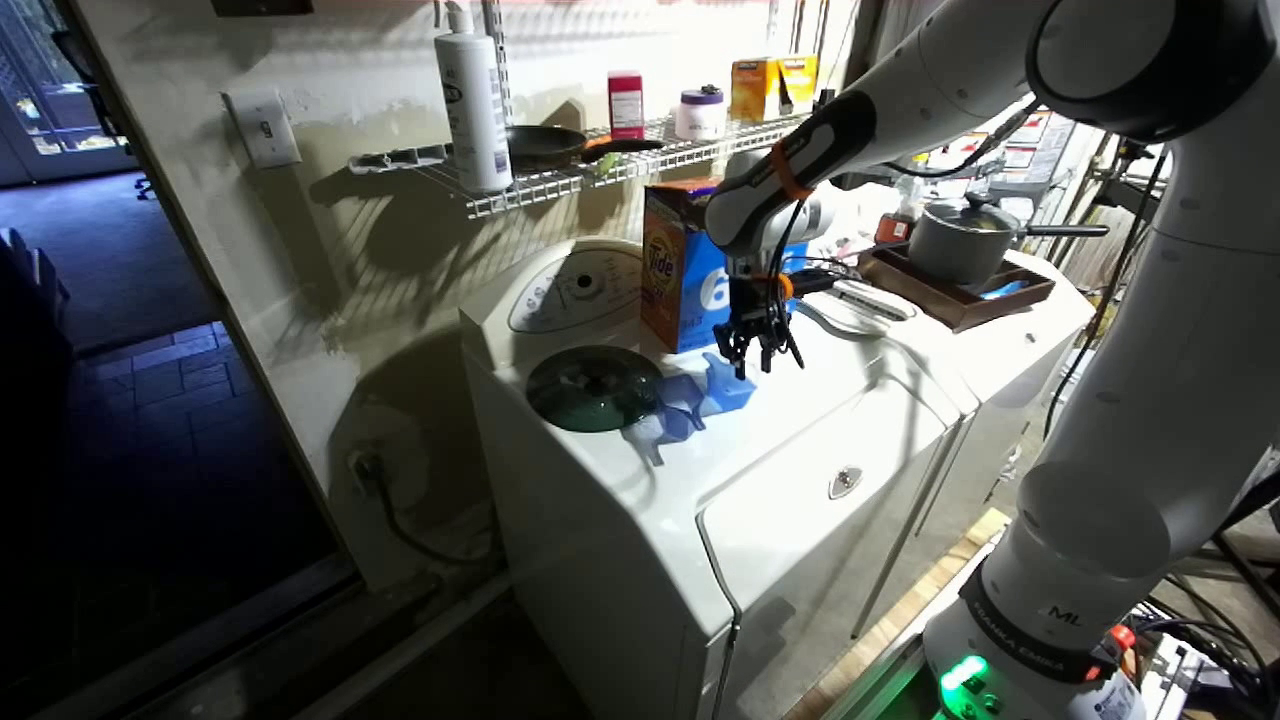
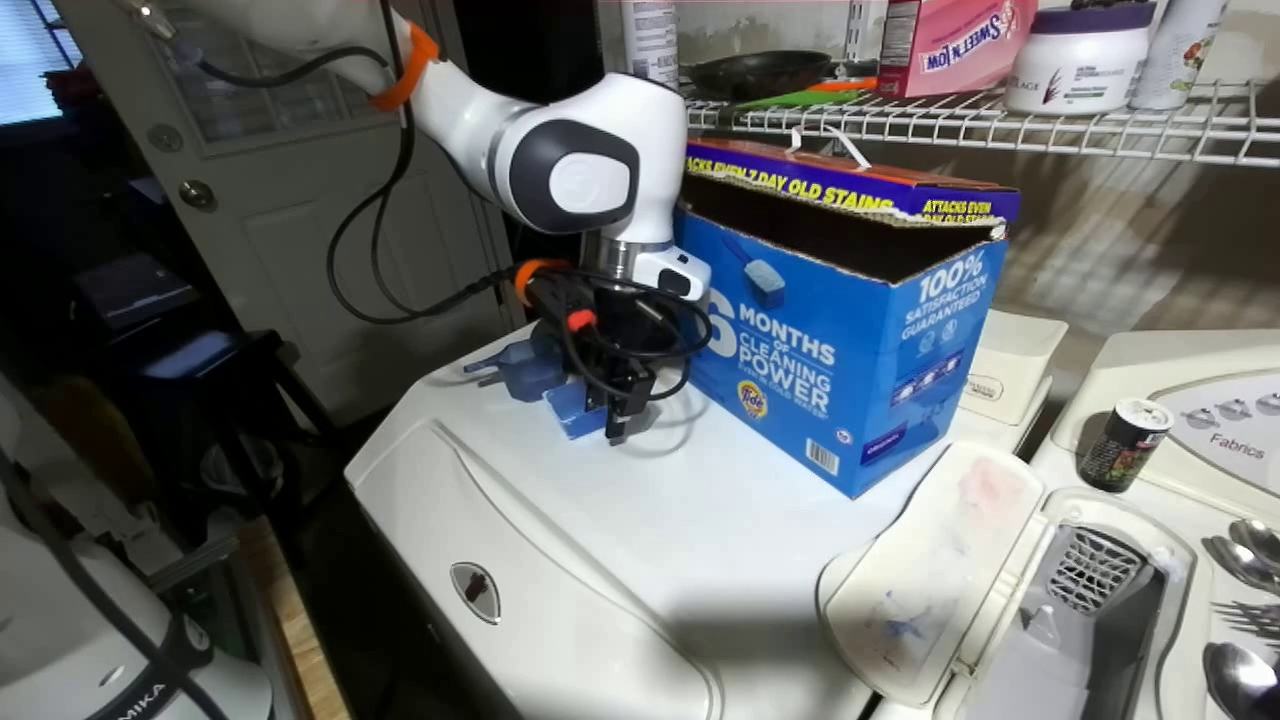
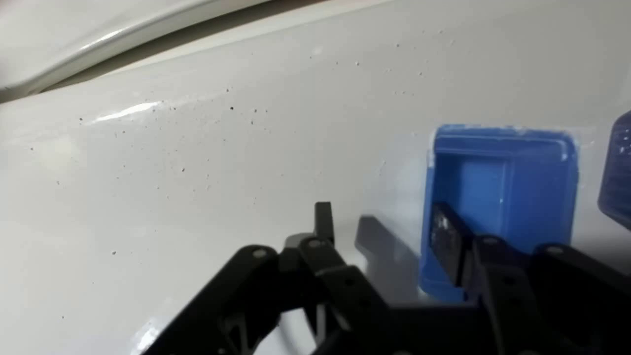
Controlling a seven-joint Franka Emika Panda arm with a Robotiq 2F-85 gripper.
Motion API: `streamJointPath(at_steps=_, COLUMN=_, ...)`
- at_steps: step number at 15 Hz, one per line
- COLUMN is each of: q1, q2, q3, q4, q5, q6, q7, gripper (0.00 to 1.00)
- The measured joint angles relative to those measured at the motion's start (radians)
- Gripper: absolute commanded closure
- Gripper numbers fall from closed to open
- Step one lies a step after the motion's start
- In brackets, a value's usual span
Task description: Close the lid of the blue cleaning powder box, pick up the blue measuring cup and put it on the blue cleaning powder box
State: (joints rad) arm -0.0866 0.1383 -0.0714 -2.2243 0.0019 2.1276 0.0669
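Note:
The blue cleaning powder box [image 1: 703, 300] stands upright on the white machine top, also in an exterior view [image 2: 800, 330]. Its lid [image 2: 850, 185] is tilted up at the back, leaving a dark gap along the front edge. The blue measuring cup [image 1: 730, 388] stands on the machine top before the box. It also shows in an exterior view [image 2: 573, 410] and mouth-up in the wrist view [image 3: 537, 197]. My gripper [image 3: 382, 227] is open, low over the cup's near edge. One finger overlaps the cup's opening, the other is outside it. Contact cannot be told.
A second, darker blue cup [image 2: 527, 370] stands beside the measuring cup, also at the wrist view's right edge [image 3: 618, 172]. A round dark green disc [image 1: 595, 390] lies at the machine's end. A wire shelf [image 2: 1080, 130] hangs above the box. A pot [image 1: 960, 242] sits farther along.

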Motion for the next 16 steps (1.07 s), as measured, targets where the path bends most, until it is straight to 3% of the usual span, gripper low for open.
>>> streamJointPath(at_steps=3, q1=0.0, q2=0.017, q3=0.001, q4=0.018, q5=0.004, q6=0.0, q7=0.0, gripper=0.98)
streamJointPath(at_steps=4, q1=0.0, q2=0.021, q3=0.001, q4=0.023, q5=0.006, q6=0.0, q7=0.0, gripper=0.99)
streamJointPath(at_steps=12, q1=0.0, q2=0.035, q3=0.005, q4=0.066, q5=0.03, q6=-0.01, q7=-0.005, gripper=0.99)
streamJointPath(at_steps=16, q1=0.001, q2=0.019, q3=0.007, q4=0.088, q5=0.028, q6=-0.103, q7=-0.01, gripper=0.99)
